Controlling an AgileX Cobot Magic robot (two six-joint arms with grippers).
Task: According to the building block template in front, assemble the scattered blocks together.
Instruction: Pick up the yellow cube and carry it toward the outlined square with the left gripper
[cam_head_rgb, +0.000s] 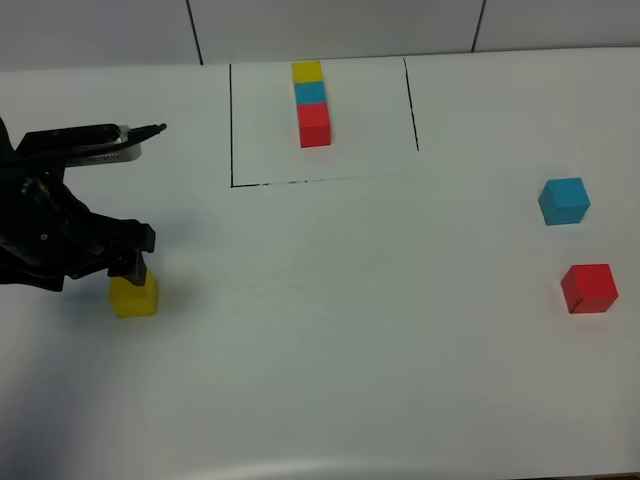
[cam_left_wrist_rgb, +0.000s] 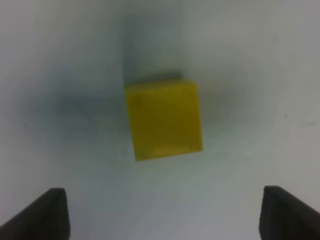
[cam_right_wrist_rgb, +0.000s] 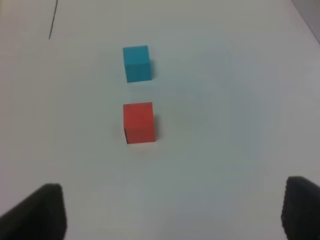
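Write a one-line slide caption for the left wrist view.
Open jaws poised over the loose yellow cube on the white table.

L arm (cam_head_rgb: 50, 220): black, enters ext. high view from left edge. Wrist section angled down, claw end lowest, close to table level.
L claw (cam_left_wrist_rgb: 160, 216): jaws spread wide, dark fingertips (cam_left_wrist_rgb: 45, 215) well apart, nothing gripped.
R claw (cam_right_wrist_rgb: 170, 212): jaws spread wide, fingertips (cam_right_wrist_rgb: 42, 212) well apart, nothing gripped.
R arm: shows only as claw tips in its own wrist cam.

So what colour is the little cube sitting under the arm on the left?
Yellow. The cube shows best in the left wrist view.
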